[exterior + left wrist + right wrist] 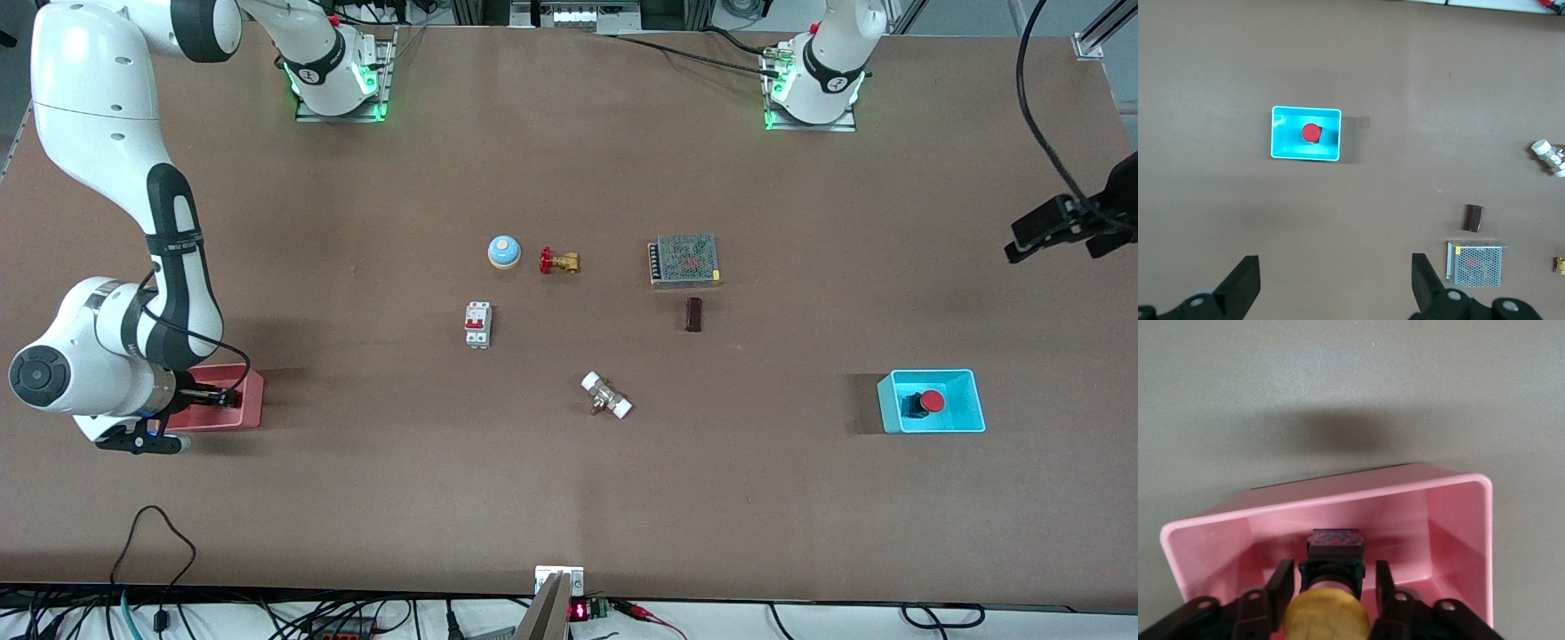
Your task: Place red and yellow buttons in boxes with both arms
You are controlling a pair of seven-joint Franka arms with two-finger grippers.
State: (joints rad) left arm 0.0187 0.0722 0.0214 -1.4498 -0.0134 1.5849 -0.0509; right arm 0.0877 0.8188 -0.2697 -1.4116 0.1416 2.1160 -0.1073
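The red button [930, 401] lies in the cyan box [969, 418] toward the left arm's end of the table; both show in the left wrist view, button [1311, 133] and box [1281, 133]. My left gripper [1335, 287] is open and empty, high over the table near that end [1022, 242]. The yellow button [1328, 617] lies inside the pink box [1438, 513], with its black body [1333, 567] between my right gripper's fingers [1281, 585]. My right gripper [1332, 585] is open, its jaws standing just clear of the button on both sides. In the front view it [209, 397] is down in the pink box [252, 404], and the yellow button is hidden there.
In the table's middle stand a blue dome [504, 252], a brass valve with a red handle [558, 261], a mesh-topped metal unit [684, 260], a dark brown block [693, 314], a white circuit breaker [477, 324] and a white-ended fitting [606, 396].
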